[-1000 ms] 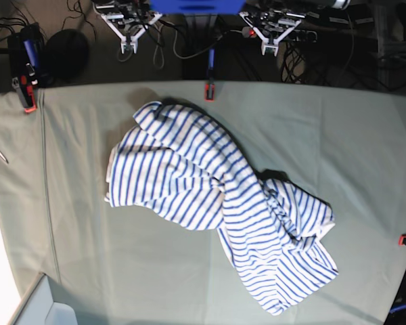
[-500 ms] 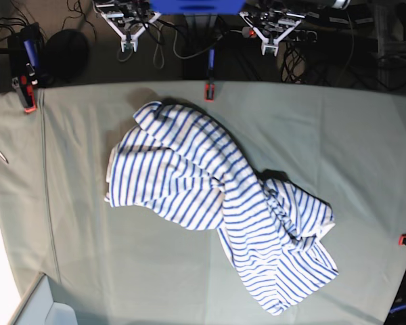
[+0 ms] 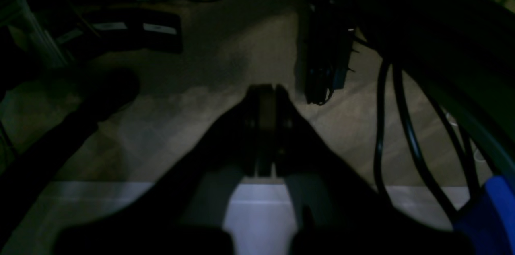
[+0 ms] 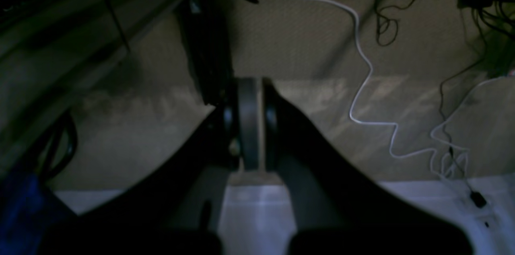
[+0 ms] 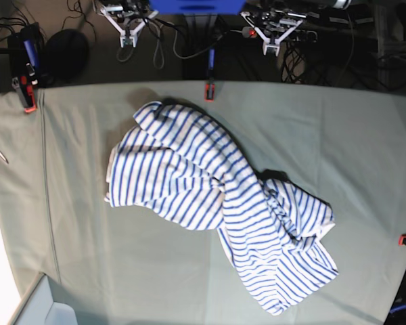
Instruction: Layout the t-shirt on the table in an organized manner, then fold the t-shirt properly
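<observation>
Base view: t-shirt point(image 5: 216, 206) unmoved; both clenched, empty grippers have barely moved.

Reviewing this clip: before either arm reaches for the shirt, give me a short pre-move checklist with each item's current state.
1. T-shirt fully on the table: ok, it lies crumpled near the middle, no part over an edge.
2. T-shirt laid out flat: not ok, it is bunched and folded over itself.
3. Left gripper free of cloth: ok, shut and empty, parked beyond the far edge.
4. Right gripper free of cloth: ok, shut and empty, also parked beyond the far edge.
5. Grippers ready to grasp: not ok, both must open first.
6. Collar, sleeves and tag located: cannot tell, the folds hide them.
</observation>
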`<state>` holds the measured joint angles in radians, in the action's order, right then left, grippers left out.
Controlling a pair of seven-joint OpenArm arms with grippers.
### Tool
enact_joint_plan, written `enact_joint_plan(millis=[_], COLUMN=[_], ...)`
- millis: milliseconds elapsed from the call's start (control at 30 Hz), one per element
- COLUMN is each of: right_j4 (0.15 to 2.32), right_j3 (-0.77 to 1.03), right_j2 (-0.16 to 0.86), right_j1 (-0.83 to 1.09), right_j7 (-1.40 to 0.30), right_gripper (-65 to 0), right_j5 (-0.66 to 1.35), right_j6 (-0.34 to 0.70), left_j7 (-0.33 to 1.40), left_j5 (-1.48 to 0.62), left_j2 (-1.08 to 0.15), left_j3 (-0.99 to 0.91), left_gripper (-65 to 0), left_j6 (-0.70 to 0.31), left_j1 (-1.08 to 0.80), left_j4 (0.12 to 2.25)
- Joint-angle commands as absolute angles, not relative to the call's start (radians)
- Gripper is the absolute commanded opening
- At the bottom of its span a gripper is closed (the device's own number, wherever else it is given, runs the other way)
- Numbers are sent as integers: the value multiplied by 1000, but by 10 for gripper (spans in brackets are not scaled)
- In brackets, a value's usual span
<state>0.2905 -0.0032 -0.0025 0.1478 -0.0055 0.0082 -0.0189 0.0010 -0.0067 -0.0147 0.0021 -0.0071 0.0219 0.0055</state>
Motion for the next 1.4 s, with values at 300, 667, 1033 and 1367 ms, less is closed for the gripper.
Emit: enact_joint_plan(millis=[300, 667, 1033, 1367], right_j4=[714, 1012, 1383, 1573], right_j3=[-5, -5, 2, 10], right_j2=[-1, -1, 7, 4], right_j1=[423, 598, 774, 846], right_j7=[-2, -2, -4, -4], right_gripper=[-650, -650, -650, -650], right_j5=[13, 13, 8, 8], right_j6=[5, 5, 5, 5], left_j7=[8, 8, 73, 611], left_j5=[-7, -8, -216, -532], left_j2=[-105, -168, -228, -337], left_j3=[1, 1, 7, -1], left_gripper=[-650, -650, -650, -650], left_j6=[-5, -5, -4, 1], left_j1=[-139, -536, -716, -499], left_j4=[236, 964, 1503, 1962])
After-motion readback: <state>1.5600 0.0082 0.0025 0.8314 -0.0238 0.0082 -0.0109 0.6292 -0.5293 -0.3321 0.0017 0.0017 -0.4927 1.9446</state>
